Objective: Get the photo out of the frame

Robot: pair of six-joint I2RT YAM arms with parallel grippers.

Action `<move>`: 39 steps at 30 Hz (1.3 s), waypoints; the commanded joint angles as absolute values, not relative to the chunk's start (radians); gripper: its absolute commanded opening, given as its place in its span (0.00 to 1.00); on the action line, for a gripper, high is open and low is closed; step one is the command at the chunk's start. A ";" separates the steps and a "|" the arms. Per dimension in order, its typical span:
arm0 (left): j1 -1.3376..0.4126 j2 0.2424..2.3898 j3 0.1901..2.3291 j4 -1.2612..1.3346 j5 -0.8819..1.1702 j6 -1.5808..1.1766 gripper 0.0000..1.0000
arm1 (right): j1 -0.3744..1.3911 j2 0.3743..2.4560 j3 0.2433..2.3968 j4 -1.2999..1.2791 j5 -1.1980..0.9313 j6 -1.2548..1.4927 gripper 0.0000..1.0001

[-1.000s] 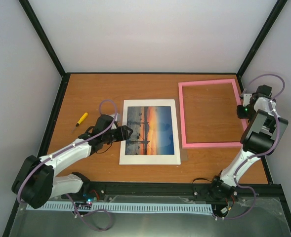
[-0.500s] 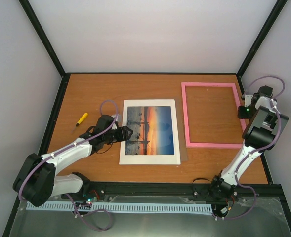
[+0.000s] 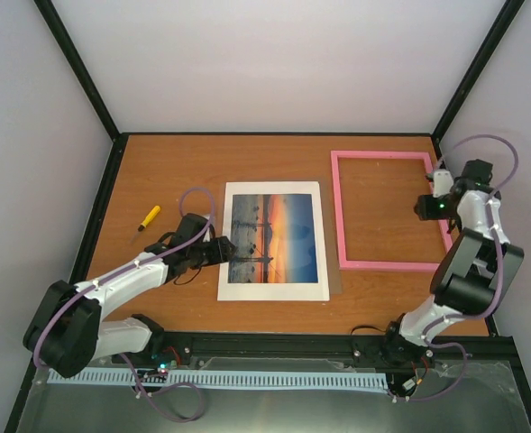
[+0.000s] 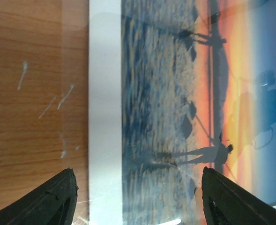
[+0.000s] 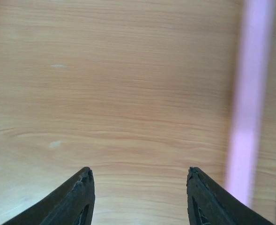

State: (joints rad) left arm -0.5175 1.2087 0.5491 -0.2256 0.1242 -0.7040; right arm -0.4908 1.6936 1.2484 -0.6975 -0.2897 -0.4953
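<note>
The photo (image 3: 274, 236), an orange sunset over blue water, lies flat mid-table inside a white mat (image 3: 270, 290). The pink frame (image 3: 389, 266) lies empty on the table to the right, apart from the photo. My left gripper (image 3: 228, 249) is open low over the photo's left edge. In the left wrist view the left gripper (image 4: 137, 199) spans the mat (image 4: 105, 93) and the photo (image 4: 175, 108), with its fingers (image 4: 58, 199) apart. My right gripper (image 3: 425, 207) is open and empty over the bare table inside the frame's right side. In the right wrist view the right gripper (image 5: 140, 190) has the pink frame (image 5: 248, 117) to its right.
A small yellow-handled screwdriver (image 3: 149, 217) lies at the left of the table. A brown backing edge (image 3: 335, 287) peeks out beside the mat's lower right. Black cage posts and pale walls bound the table on three sides.
The pink frame shifted a little to the right and straightened, then stayed put. My right gripper swung left over the frame's inside. My left gripper barely moved.
</note>
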 commanded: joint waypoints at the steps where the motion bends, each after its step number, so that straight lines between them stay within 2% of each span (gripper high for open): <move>1: -0.521 1.184 0.571 -0.306 0.086 -0.726 0.74 | -0.352 1.522 1.151 -0.769 -0.471 -0.543 0.52; 6: -0.516 1.150 0.555 -0.331 0.024 -0.741 0.78 | -0.083 1.409 1.086 -0.830 -0.623 -0.535 0.52; 10: -0.476 1.151 0.520 -0.274 0.055 -0.727 0.82 | 0.126 1.431 1.085 -0.841 -0.703 -0.526 0.50; 16: -0.407 1.176 0.437 -0.114 0.136 -0.708 0.85 | 0.339 1.476 1.020 -0.732 -0.626 -0.475 0.47; 22: -0.405 1.179 0.381 -0.004 0.176 -0.722 0.85 | 0.432 1.555 0.930 -0.662 -0.496 -0.485 0.42; 34: -0.395 1.268 0.351 0.096 0.252 -0.742 0.84 | 0.434 1.721 0.950 -0.655 -0.391 -0.455 0.37; 39: -0.393 1.330 0.382 0.115 0.298 -0.726 0.78 | 0.434 1.761 0.954 -0.664 -0.379 -0.457 0.36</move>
